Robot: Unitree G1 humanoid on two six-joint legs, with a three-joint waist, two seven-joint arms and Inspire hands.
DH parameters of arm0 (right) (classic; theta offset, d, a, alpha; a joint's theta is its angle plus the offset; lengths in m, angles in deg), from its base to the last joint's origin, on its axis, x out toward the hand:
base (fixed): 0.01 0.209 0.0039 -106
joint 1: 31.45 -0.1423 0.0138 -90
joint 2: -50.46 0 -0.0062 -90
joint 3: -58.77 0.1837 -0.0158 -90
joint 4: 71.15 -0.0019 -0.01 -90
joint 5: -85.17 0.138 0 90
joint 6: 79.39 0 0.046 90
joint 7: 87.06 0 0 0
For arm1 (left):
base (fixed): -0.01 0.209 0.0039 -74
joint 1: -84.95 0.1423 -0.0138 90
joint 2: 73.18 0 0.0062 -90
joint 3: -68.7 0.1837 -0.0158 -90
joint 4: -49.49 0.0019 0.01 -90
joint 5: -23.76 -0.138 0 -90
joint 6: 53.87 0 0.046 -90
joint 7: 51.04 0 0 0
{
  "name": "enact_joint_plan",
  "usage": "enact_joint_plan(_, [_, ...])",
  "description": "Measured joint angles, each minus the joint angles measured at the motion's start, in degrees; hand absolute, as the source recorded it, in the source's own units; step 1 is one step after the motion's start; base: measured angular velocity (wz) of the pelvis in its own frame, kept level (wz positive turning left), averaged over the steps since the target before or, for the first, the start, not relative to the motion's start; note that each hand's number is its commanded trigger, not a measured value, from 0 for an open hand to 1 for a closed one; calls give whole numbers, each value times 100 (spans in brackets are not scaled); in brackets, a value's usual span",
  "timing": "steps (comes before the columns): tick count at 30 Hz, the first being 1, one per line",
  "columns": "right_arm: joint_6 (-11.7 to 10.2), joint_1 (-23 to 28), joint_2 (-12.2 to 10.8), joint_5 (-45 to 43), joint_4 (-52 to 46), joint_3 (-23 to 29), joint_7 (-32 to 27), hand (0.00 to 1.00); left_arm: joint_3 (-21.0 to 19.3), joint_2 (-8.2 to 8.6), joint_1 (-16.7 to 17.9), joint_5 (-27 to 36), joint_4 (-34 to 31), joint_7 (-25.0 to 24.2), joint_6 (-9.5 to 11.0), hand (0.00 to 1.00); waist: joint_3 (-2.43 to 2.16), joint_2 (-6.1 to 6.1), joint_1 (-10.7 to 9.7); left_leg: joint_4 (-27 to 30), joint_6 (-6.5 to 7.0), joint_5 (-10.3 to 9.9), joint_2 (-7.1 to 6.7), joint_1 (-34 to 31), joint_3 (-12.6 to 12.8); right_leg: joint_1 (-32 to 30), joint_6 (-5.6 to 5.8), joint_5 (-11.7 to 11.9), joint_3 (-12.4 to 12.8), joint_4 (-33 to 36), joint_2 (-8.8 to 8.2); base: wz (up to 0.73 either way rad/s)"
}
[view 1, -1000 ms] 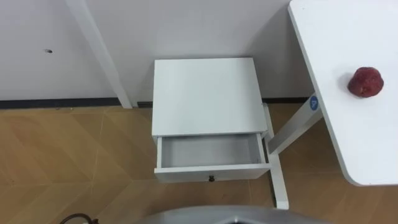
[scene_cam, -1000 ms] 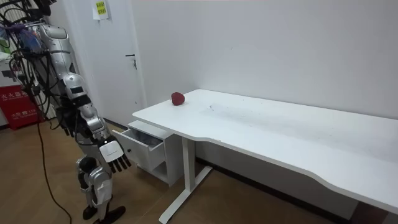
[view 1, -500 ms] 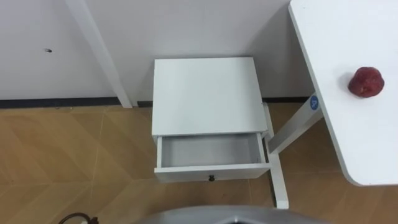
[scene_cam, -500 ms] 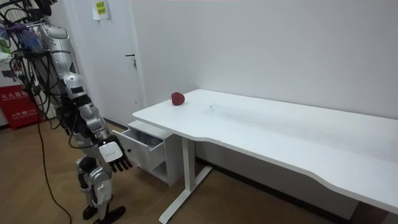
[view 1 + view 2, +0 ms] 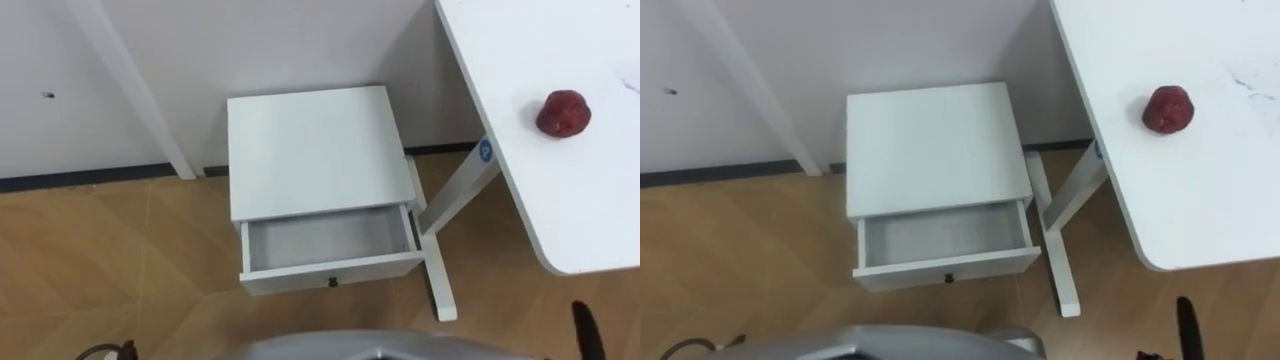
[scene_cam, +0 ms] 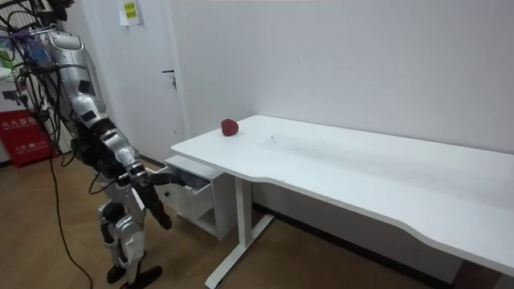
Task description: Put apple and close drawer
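Now that my right robot hand [image 5: 583, 330] has risen, fingers straight and empty, I judge the reach for the apple [image 5: 563, 113] on the surface [image 5: 585, 200] begun, drawer [image 5: 335, 272] open.

Red apple [image 5: 563, 112] sits on the white desk [image 5: 520, 150], near its corner. White drawer [image 5: 328, 248] pulled open, small dark knob on front.

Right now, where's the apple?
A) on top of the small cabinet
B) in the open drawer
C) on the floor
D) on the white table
D: the apple sits on the table near its edge, well apart from the open drawer of the cabinet.
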Motion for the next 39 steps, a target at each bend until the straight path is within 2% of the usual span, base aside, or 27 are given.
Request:
enact_joint_plan(7, [-428, -48, 22, 158, -1548, 313, -842, 0, -160, -47, 38, 51, -403, 7, 19, 0, -7, -23, -21, -23, 2, 1, 10, -59, 15, -80, 0, 0, 19, 24, 6, -1])
enact_joint_plan(12, [-563, -155, 73, 90, -2782, 315, -1590, 0, -142, -60, 97, 105, -476, 11, 144, 0, 13, -73, -41, -1, -2, 3, 29, -55, 32, -82, 0, -1, -6, 73, 16, 0])
enact_joint_plan(14, [-652, -185, 116, -78, -3333, 310, -1869, 0, -142, -60, 119, 108, -483, 12, 151, 0, 19, -90, -62, -21, -2, 3, 29, -57, 27, -82, 0, -1, -13, 67, 16, 0])
enact_joint_plan(17, [-793, -282, 312, -443, -3843, 305, -2240, 0, -122, -64, 159, 111, -593, 11, 154, 0, 24, -111, -61, -20, -2, 2, 30, -67, 16, -92, 0, 0, 4, 69, 18, 0])
enact_joint_plan(19, [-850, -380, 423, -1181, -3990, 292, -2502, 0, -107, -64, 156, 112, -593, 0, 155, 0, 9, -102, -51, -17, -2, 3, 31, -114, 16, -184, 0, 0, -2, 76, 16, 0])
enact_joint_plan(22, [-854, -398, 433, -2281, -4266, 201, -2681, 0, -52, -61, 174, 110, -593, -44, 155, 0, 2, -73, -26, 14, -4, 6, 31, -214, 18, -268, 0, 0, -3, 82, 17, 0])
enact_joint_plan(24, [-852, -398, 472, -2650, -4437, 51, -2747, 0, 21, -83, 193, 111, -588, -100, 154, 0, 12, -65, -32, 18, -6, 7, 33, -220, 21, -274, 0, 0, 5, 71, 22, 0])
enact_joint_plan(27, [-827, -417, 718, -3387, -4442, -369, -2769, 0, 129, -101, 175, 99, -593, -130, 155, 0, 11, -64, 22, 10, -7, 7, 38, -204, 33, -262, 0, 0, 36, 73, 24, 0])
enact_joint_plan(31, [-708, -555, 961, -4402, -4442, -887, -2392, 0, 302, -131, 154, 90, -592, -162, 145, 0, 26, -96, 47, 17, -8, 8, 44, -188, 32, -246, 0, 0, -9, 70, -11, 0])
enact_joint_plan(34, [-572, -610, 1074, -4917, -4407, -1213, -2118, 0, 390, -142, 142, 91, -593, -172, 141, 0, 49, -135, 156, 11, -9, 8, 50, -146, 37, -207, 0, 0, -9, 69, -10, 0])
enact_joint_plan(36, [-489, -613, 1097, -5090, -4406, -1352, -1920, 0, 396, -176, 145, 90, -595, -172, 137, 0, 75, -179, 181, 10, -11, 7, 52, -119, 24, -172, 0, 0, -31, 58, -10, 6])
enact_joint_plan(39, [-402, -617, 1108, -5272, -4291, -1505, -1626, 0, 409, -248, 165, 92, -653, -172, 134, 0, 76, -246, 185, 11, -13, 6, 53, -117, -1, -161, 0, 1, -81, 61, -12, 5])
